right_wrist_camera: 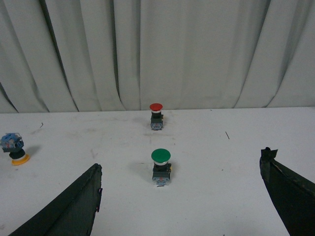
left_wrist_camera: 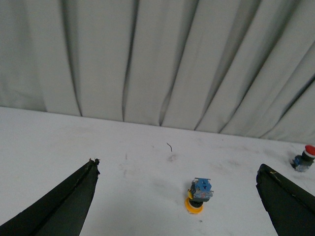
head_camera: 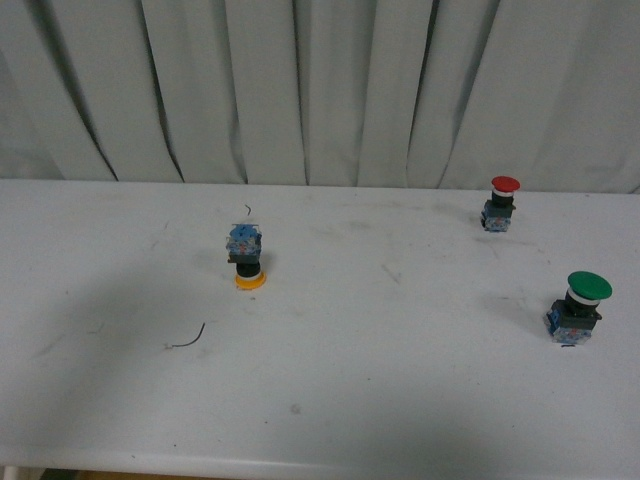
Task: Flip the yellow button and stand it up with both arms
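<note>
The yellow button (head_camera: 248, 262) rests upside down on the white counter (head_camera: 380, 400), left of centre in the front view. Its yellow cap lies flat on the surface and the blue contact block points up. The red button (head_camera: 503, 203) at upper right and the green button (head_camera: 578, 305) at the right edge both stand cap-up, well apart from it.

The step in hand looks like the approach, with no grasp begun. To do it well, the left pincer (left_wrist_camera: 178, 166) should probably come down over the blue block, square to its flat sides. It should close there rather than on the round collar, which could slip out. Once lifted clear, the button could be handed to the right pincer (right_wrist_camera: 181, 158) for the turn, then set down on the block's flat base.

Both pincers are spread wide, holding and touching nothing. In the left wrist view the yellow button lies ahead between the fingers (left_wrist_camera: 64, 211); in the right wrist view the green button does.
</note>
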